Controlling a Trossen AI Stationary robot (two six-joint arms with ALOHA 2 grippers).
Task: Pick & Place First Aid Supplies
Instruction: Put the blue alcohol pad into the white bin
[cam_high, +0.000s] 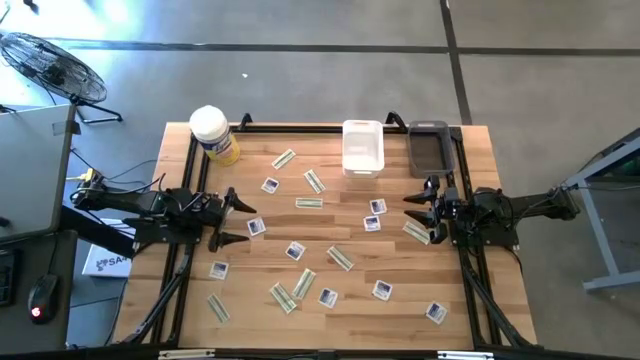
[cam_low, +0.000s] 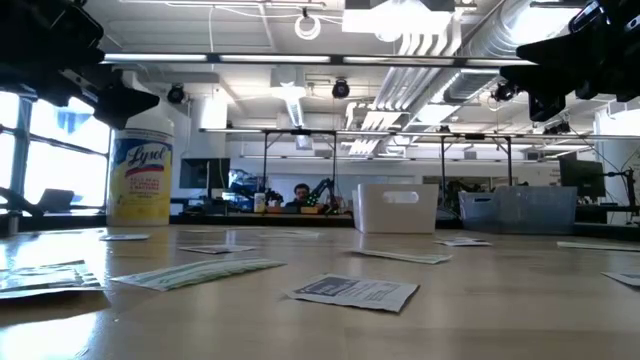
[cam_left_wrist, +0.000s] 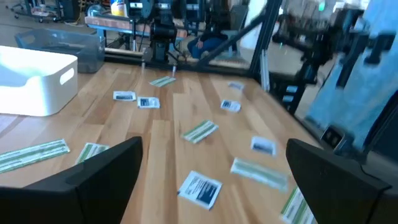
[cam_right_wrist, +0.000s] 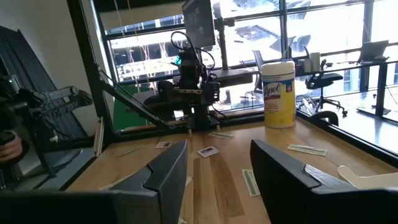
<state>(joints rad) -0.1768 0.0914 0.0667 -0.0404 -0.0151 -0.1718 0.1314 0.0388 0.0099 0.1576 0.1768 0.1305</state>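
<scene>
Worktop (cam_high: 470, 290): pale wooden slab seen from above, a dark arm at each side edge.
First aid supplies: scattered loose and flat across the middle and near part of the worktop, none yet in a bin; likely strewn so each can be picked singly.
Square packet (cam_high: 256, 227): white with blue marks, lying just in front of the left jaws, probably the nearest candidate.
Green strip (cam_high: 415, 231): narrow pale-green-and-white packet lying beside the right jaws, at the right edge.
White bin (cam_high: 362, 147): open tray at the far edge, empty, seemingly a drop-off spot.
Grey bin (cam_high: 430, 146): darker tray just right of the white bin, also empty.
Yellow tub (cam_high: 213, 134): white-lidded wipes canister at the far left corner, well apart from the packets.
Left gripper (cam_high: 238, 222): at the left edge, jaws spread wide, holding nothing, aimed across at the packets.
Right gripper (cam_high: 418, 206): at the right edge, near the grey bin, jaws parted, nothing between them.
</scene>
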